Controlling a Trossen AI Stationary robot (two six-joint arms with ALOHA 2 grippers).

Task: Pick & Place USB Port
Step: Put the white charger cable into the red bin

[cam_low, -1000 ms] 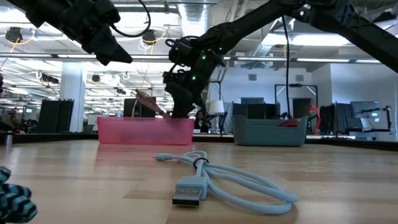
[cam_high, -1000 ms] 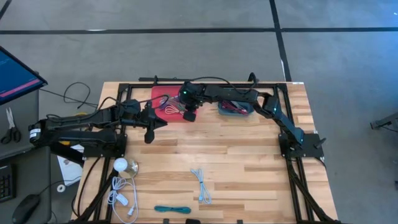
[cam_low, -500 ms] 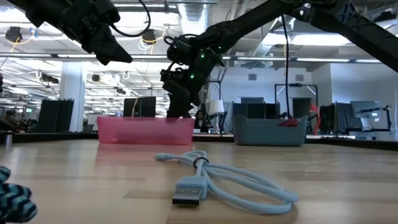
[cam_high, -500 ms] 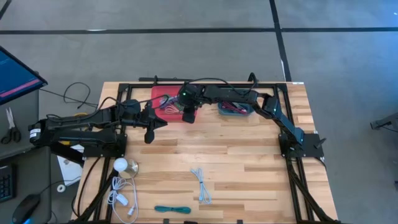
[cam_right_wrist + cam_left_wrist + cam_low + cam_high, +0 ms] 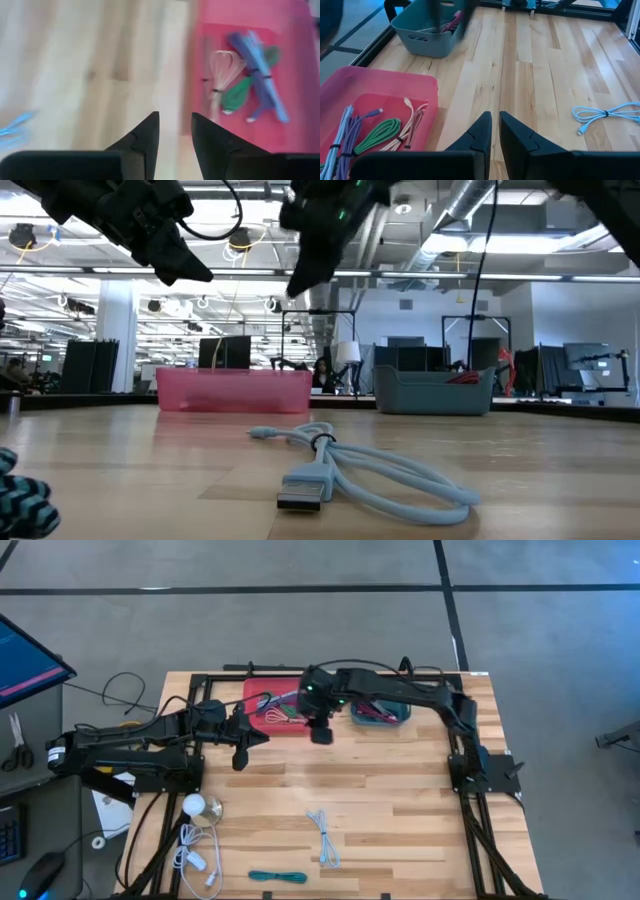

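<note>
A pink bin (image 5: 258, 698) stands at the table's far edge. In it lie several coiled USB cables: a pale pink one (image 5: 219, 66), a green one (image 5: 238, 92) and a blue-violet one (image 5: 256, 50). My right gripper (image 5: 321, 735) hangs open, high above the bare wood just right of the bin and nearer than it, with nothing between its fingers (image 5: 145, 135). My left gripper (image 5: 238, 760) waits shut, raised above the table left of the bin. A light blue USB cable (image 5: 322, 837) lies on the wood toward the near edge.
A grey-blue bin (image 5: 380, 714) with cables stands right of the pink one. A teal cable (image 5: 277, 877), a white cable (image 5: 195, 852) and a white ball (image 5: 195, 806) lie near the near-left corner. Bare wood spans the table's middle and right.
My right gripper has opened and let go of a pale pink cable, which has dropped into the pink bin. The gripper has then risen well above the bin, drawn a little toward the table's right and near edges, and rolled somewhat.
</note>
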